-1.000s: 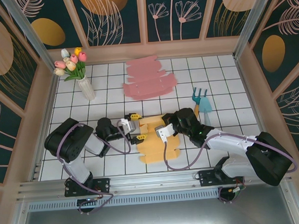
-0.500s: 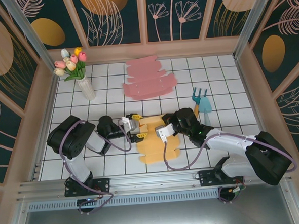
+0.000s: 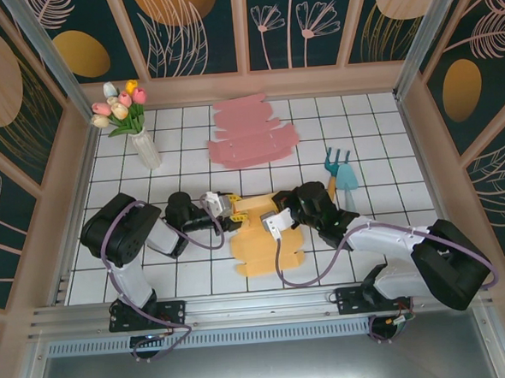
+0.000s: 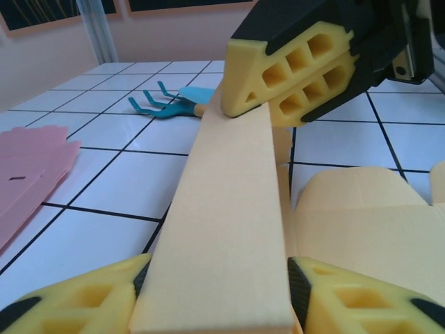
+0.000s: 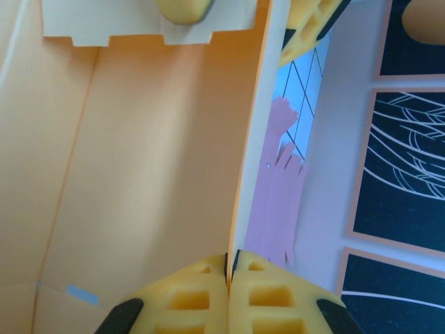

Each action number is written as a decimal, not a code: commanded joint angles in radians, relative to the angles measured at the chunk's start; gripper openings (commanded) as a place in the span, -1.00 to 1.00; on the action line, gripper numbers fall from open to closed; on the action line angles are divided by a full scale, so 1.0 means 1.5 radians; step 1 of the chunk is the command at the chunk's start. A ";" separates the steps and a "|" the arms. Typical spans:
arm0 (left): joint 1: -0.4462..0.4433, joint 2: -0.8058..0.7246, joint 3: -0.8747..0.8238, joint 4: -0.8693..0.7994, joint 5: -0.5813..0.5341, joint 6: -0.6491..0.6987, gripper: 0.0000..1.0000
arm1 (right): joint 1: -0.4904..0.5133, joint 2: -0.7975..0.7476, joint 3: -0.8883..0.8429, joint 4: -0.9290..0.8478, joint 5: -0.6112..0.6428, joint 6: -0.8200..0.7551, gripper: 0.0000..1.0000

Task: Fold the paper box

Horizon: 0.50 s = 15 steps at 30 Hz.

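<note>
The orange paper box [image 3: 266, 244] lies mostly flat on the tiled table, with one long panel [image 4: 222, 209] raised on edge. My left gripper [image 3: 230, 213] holds the near end of that panel across its width; in the left wrist view its fingers [image 4: 76, 303] press on both sides of it. My right gripper [image 3: 274, 220] is shut on the panel's far end [image 5: 243, 174], its pads pinching the thin edge. From the left wrist the right gripper's fingers [image 4: 292, 69] clamp the panel's top.
Flat pink box blanks [image 3: 251, 131] lie at the back middle. A vase of tulips [image 3: 137, 127] stands at the back left. A blue garden fork and trowel [image 3: 341, 171] lie to the right, close behind the right arm.
My left gripper has slid right toward the box and its fingers have closed in on the raised panel. The right gripper has kept its hold and barely moved.
</note>
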 commanded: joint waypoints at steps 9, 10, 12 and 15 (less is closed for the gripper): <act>-0.048 0.018 0.018 -0.001 -0.054 -0.045 -0.40 | 0.009 0.034 -0.010 -0.105 0.006 -0.015 -1.00; -0.053 0.016 0.021 -0.005 -0.067 -0.044 -0.39 | 0.009 0.035 -0.010 -0.104 0.007 -0.014 -1.00; -0.059 0.012 0.022 -0.009 -0.097 -0.044 -0.40 | 0.009 0.034 -0.011 -0.103 0.012 -0.014 -1.00; -0.069 0.004 0.021 -0.025 -0.141 -0.036 -0.38 | 0.009 0.031 -0.012 -0.100 0.012 -0.011 -1.00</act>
